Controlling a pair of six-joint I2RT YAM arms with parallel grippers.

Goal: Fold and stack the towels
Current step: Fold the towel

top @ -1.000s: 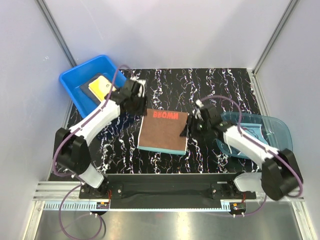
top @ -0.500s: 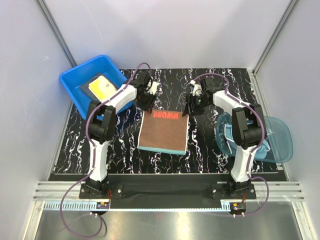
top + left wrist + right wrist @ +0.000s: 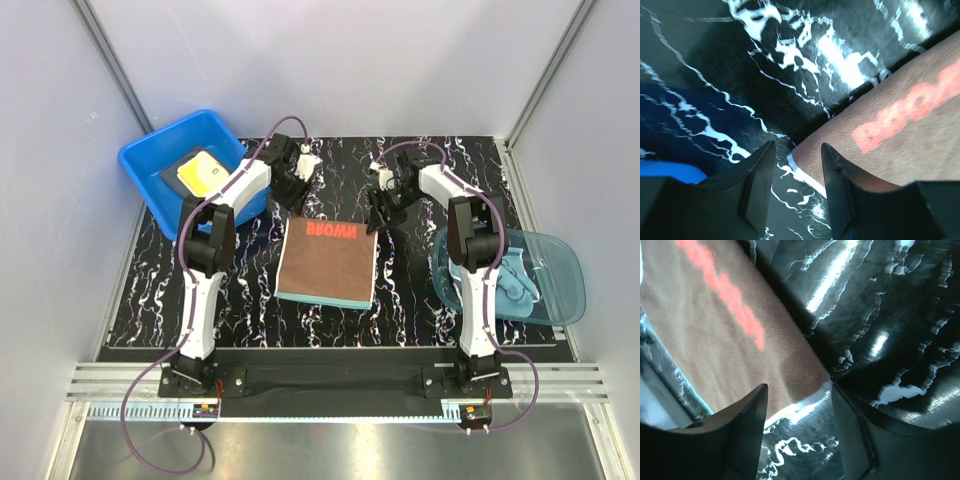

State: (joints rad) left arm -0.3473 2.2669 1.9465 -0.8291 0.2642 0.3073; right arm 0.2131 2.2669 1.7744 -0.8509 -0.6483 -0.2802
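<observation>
1. Tabletop (image 3: 340,170): glossy black with white marble veining. It fills the middle of the overhead view and shows bright glare in both wrist views (image 3: 790,75) (image 3: 900,315).
2. Blue plastic tub (image 3: 150,155): opaque and rectangular, set askew at the far left. Its left corner reaches past the tabletop's left edge.
3. Translucent teal bowl (image 3: 558,268): shallow with rounded corners, on the right side. It reaches past the tabletop's right edge.
4. Enclosure walls (image 3: 330,70): plain white panels at the back and both sides.
5. Aluminium posts, left (image 3: 110,60) and right (image 3: 545,70): one at each back corner.
6. Slotted metal rail (image 3: 100,385): runs along the near edge.
7. Brushed metal sheet (image 3: 340,450): lies nearest the camera.
</observation>
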